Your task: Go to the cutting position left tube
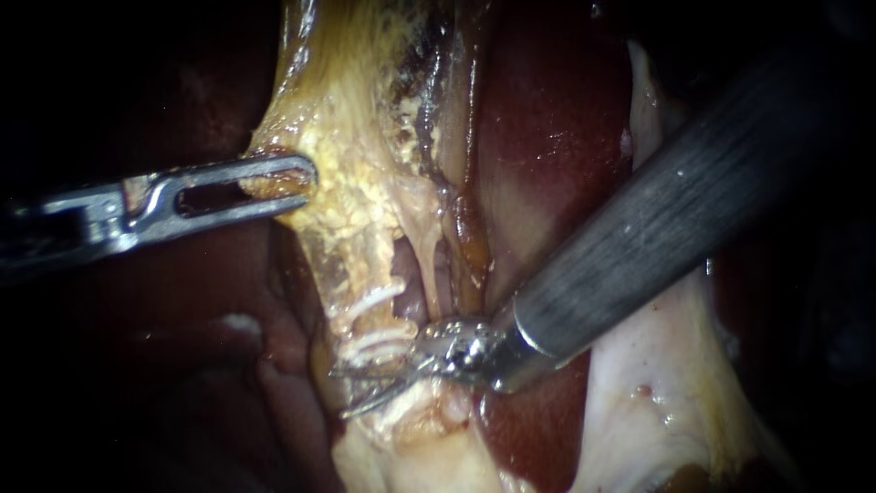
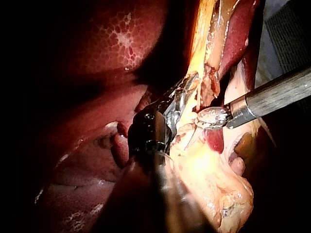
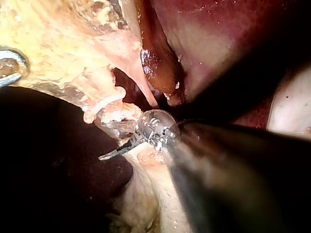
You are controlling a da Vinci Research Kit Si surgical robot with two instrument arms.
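Two pincers: right instrument's (image 1: 365,391) narrowly open at the clipped tube (image 1: 362,321), left instrument's (image 1: 297,184) tight on yellow tissue (image 1: 351,173).

No readable text, no labels, no numbers, no signs

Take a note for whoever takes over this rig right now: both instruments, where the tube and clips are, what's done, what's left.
Left instrument: jaws shut on yellow tissue, holding it out to the side.
Right instrument: blades open, at the left tube, just below its white clips in the endoscope view.
Done: blades are at the tube.
Left: check they straddle it squarely; tube not cut.
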